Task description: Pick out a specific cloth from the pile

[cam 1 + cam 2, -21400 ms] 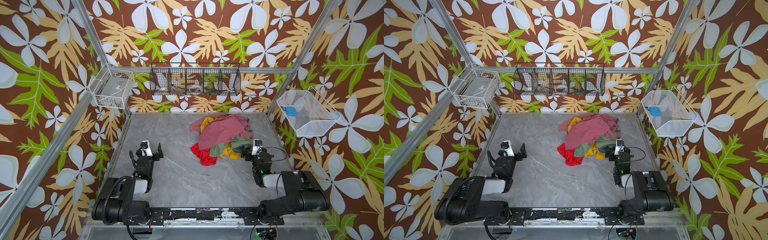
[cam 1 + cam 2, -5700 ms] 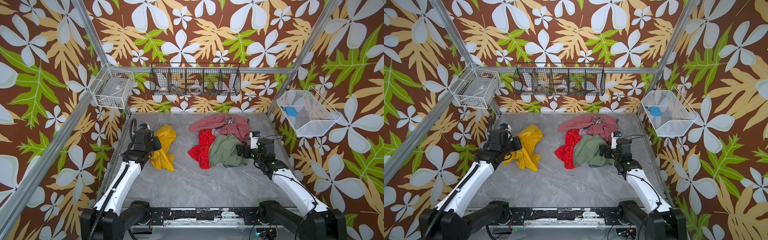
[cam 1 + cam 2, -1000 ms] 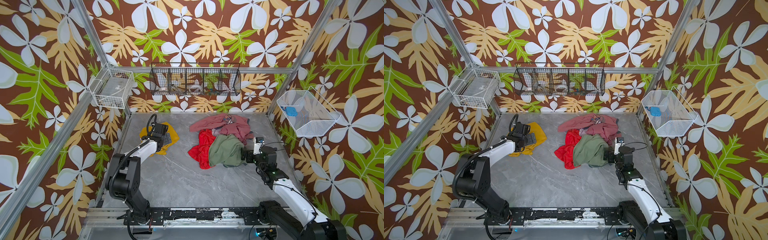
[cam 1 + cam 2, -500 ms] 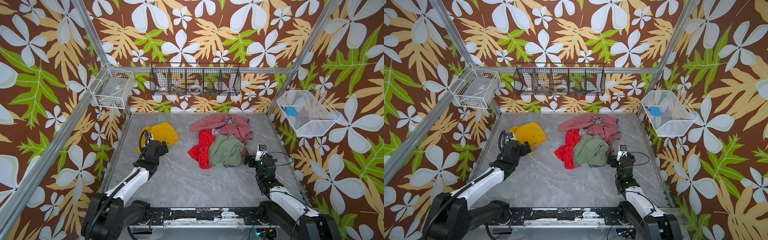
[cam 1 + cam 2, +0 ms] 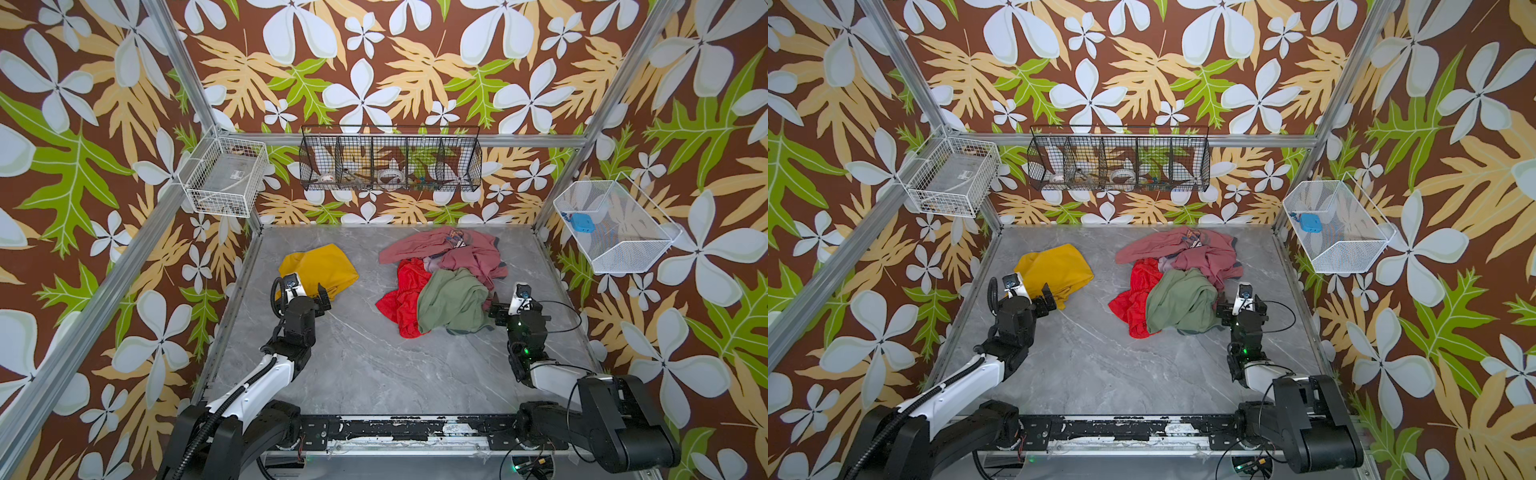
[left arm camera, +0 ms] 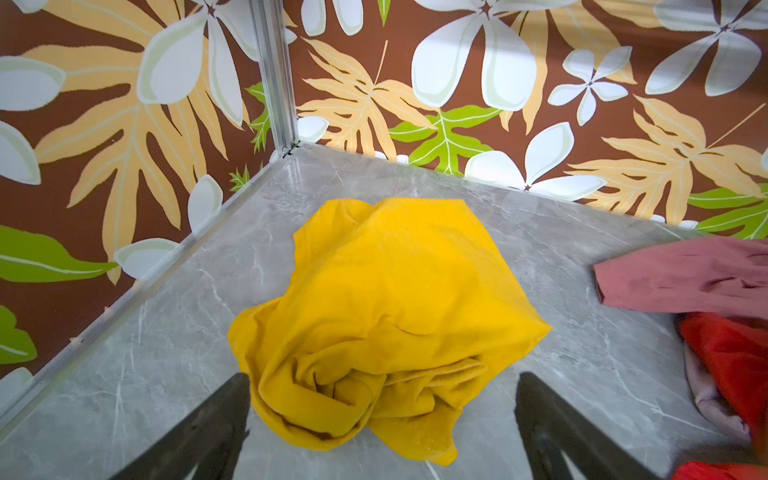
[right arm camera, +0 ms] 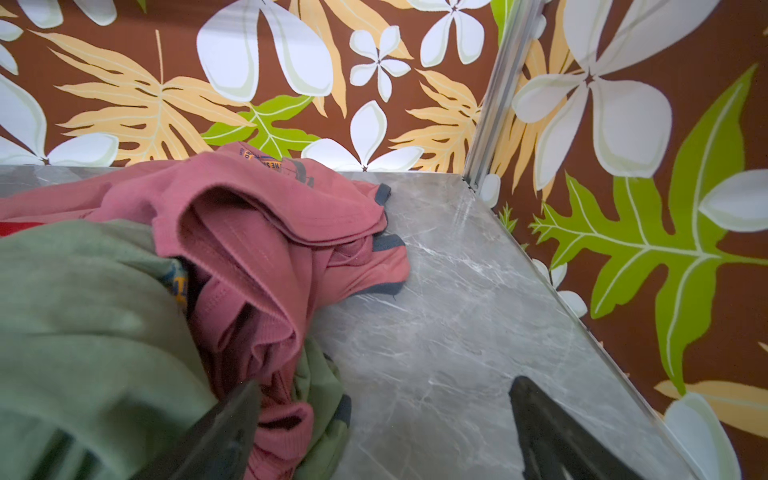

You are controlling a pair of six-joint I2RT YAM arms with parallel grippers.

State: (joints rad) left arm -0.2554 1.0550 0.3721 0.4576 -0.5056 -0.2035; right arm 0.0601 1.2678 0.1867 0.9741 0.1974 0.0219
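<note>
Well to the left of the pile (image 5: 446, 282), the cloth (image 5: 320, 266) is being shown crumpled on the desk (image 5: 374, 365), apart from the heap, with bare grey surface between the two (both top views are giving the same gap). The left jaws, carried by the left arm (image 5: 297, 320), are being held wide open and empty, also on the pile's left, at the cloth's near edge. In the left wrist view the two dark fingers (image 6: 208, 428) are being seen either side of the cloth's folded near edge, not closed on it; whether they touch it cannot be told.

Within the pile, a dusty pink garment (image 5: 465, 253) is being shown at the back, a red cloth (image 5: 401, 299) on the left and a sage-green cloth (image 5: 453, 303) at the front.

At the pile's near right edge, the right jaws on the right arm (image 5: 525, 328) are being held wide apart with nothing gripped. One finger (image 7: 224, 428) is lying against the green and pink fabric, the other over bare desk.
</note>
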